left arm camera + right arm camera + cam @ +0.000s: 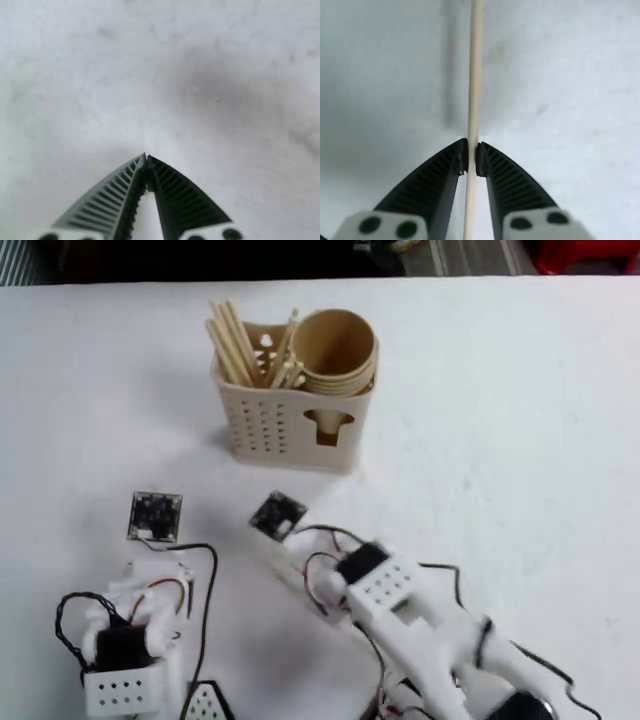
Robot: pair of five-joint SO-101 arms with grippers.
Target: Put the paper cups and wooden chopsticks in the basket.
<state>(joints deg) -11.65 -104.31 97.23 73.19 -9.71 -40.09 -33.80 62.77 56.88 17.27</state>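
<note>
A cream perforated basket (265, 430) stands at the table's far middle. Stacked paper cups (335, 350) sit in its right half, and several wooden chopsticks (235, 340) lean in its left half. My right gripper (471, 150) is shut on a single wooden chopstick (475, 75), which runs straight out past the fingertips just above the white table. The right arm (385, 590) is in front of the basket, a little to its right. My left gripper (146, 157) is shut with nothing in it, over bare table. The left arm (125, 630) is at the near left.
The white table (520, 420) spreads wide to the right and left of the basket. Black cables (205, 590) loop around both arms near the front edge. Dark floor lies beyond the table's far edge.
</note>
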